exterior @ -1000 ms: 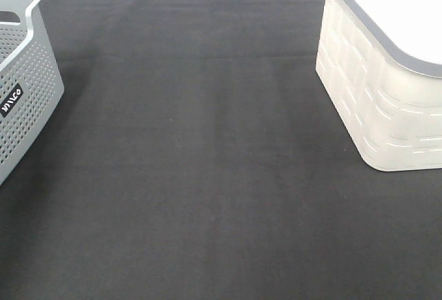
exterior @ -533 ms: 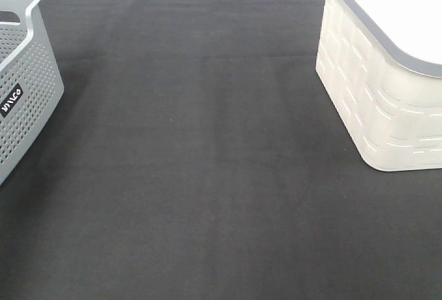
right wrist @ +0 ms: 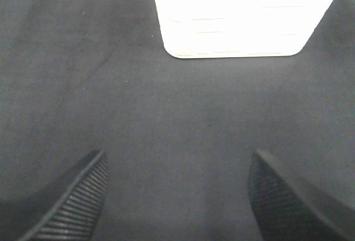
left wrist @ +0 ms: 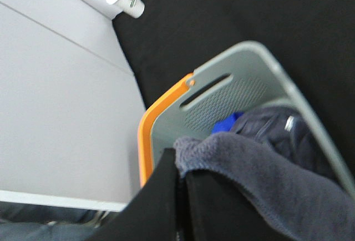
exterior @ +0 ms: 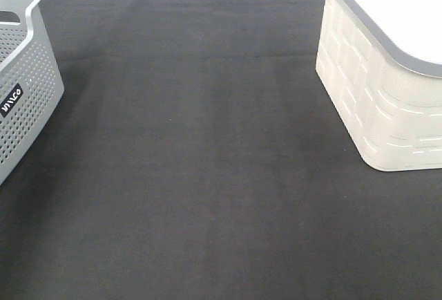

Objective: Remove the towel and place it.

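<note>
A black desk point(exterior: 207, 141) fills the high view. A grey basket point(exterior: 27, 86) sits at the left edge of the frame and a lidded cream basket point(exterior: 373, 99) at the upper right. The left claw point(left wrist: 180, 180) is blurred but seems pressed together on an edge of the towel point(left wrist: 266, 180). The towel lies across the grey basket's opening, beside something blue point(left wrist: 224, 123). The right claw point(right wrist: 177, 160) hangs spread above the desk, near the cream basket.
</note>
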You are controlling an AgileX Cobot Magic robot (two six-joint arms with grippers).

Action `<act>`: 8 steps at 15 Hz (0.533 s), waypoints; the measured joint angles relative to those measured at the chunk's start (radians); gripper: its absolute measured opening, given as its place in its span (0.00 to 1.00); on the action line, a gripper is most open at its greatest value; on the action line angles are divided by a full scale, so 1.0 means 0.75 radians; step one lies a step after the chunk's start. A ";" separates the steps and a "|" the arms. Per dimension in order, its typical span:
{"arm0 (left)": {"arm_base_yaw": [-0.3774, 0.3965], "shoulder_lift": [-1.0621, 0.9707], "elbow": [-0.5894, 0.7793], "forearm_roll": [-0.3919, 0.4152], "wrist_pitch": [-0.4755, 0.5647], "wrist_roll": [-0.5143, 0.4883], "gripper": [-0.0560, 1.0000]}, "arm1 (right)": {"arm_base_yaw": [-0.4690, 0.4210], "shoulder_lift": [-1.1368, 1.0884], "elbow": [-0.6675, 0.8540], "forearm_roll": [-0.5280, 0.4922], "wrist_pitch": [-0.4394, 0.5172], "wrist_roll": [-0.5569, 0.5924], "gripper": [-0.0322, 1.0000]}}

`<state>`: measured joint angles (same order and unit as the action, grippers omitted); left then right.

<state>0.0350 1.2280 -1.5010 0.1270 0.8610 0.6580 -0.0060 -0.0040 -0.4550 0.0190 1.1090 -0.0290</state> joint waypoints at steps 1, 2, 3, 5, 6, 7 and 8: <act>0.000 0.000 -0.013 -0.036 0.001 -0.049 0.05 | 0.000 0.000 0.000 0.000 0.000 0.000 0.70; 0.000 0.000 -0.019 -0.069 0.001 -0.096 0.05 | 0.000 0.000 0.000 0.000 0.000 -0.004 0.70; 0.000 0.005 -0.021 -0.099 0.000 -0.145 0.05 | 0.000 0.000 0.000 -0.003 -0.003 -0.017 0.70; 0.000 0.025 -0.041 -0.151 0.000 -0.220 0.05 | 0.000 0.024 -0.039 0.031 -0.072 -0.035 0.70; -0.003 0.045 -0.072 -0.169 0.001 -0.239 0.05 | 0.000 0.089 -0.067 0.065 -0.113 -0.061 0.70; -0.016 0.071 -0.124 -0.185 0.005 -0.247 0.05 | 0.000 0.172 -0.089 0.108 -0.140 -0.107 0.70; -0.043 0.100 -0.181 -0.193 0.008 -0.252 0.05 | 0.000 0.264 -0.116 0.179 -0.147 -0.179 0.70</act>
<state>0.0030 1.3030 -1.6370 -0.0180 0.8670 0.4690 -0.0060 0.1940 -0.5420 0.1530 0.9990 -0.1630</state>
